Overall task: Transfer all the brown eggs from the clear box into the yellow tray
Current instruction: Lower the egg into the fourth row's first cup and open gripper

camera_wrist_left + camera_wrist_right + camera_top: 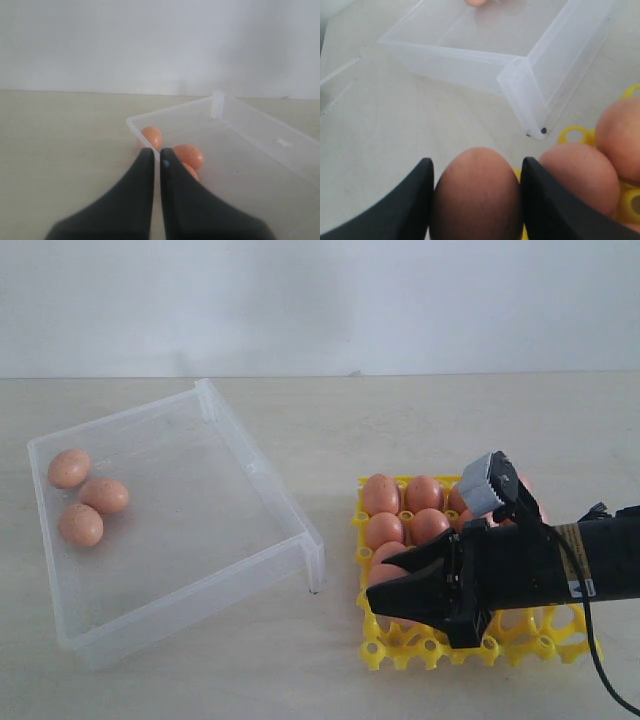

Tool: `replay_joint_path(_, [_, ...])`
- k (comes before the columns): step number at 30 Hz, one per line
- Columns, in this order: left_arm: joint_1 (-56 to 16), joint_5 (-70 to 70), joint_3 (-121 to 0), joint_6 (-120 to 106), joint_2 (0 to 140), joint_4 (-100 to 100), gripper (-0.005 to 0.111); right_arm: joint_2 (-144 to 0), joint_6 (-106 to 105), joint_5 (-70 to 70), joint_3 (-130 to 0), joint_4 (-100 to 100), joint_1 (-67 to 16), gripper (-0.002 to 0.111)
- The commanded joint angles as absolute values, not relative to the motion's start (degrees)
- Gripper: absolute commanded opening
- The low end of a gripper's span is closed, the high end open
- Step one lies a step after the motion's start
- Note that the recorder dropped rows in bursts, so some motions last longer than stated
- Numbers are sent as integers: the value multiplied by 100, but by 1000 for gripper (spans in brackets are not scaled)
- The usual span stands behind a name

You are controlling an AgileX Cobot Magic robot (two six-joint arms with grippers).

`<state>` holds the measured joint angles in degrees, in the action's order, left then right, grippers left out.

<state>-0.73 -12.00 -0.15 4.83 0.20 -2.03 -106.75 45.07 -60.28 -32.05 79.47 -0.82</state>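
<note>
My right gripper (380,590) is shut on a brown egg (477,195), held over the left side of the yellow tray (430,650); black fingers (415,200) press both of the egg's sides. Several brown eggs (381,494) fill the tray's far cells, and two (580,175) sit just beside the held one. Three eggs (104,495) lie in the far left corner of the clear box (280,495). My left gripper (157,152) is shut and empty, pointing at that corner's eggs (188,155) from outside the clear box (260,125). It does not show in the exterior view.
The box's near right corner (520,80) stands close to the tray's left edge (572,134). Pale tabletop (450,420) runs behind both, up to a white wall. A black cable (600,660) hangs off the right arm by the tray's right side.
</note>
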Motion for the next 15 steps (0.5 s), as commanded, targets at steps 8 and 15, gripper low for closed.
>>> replay_joint_path(8, [-62, -1176, 0, 493, 0, -211, 4, -10700, 4444, -6354, -3207, 7996, -62, 0])
replay_joint_path(15, [-62, -1176, 0, 493, 0, -211, 4, -10700, 4444, -6222, -3207, 8168, -62, 16])
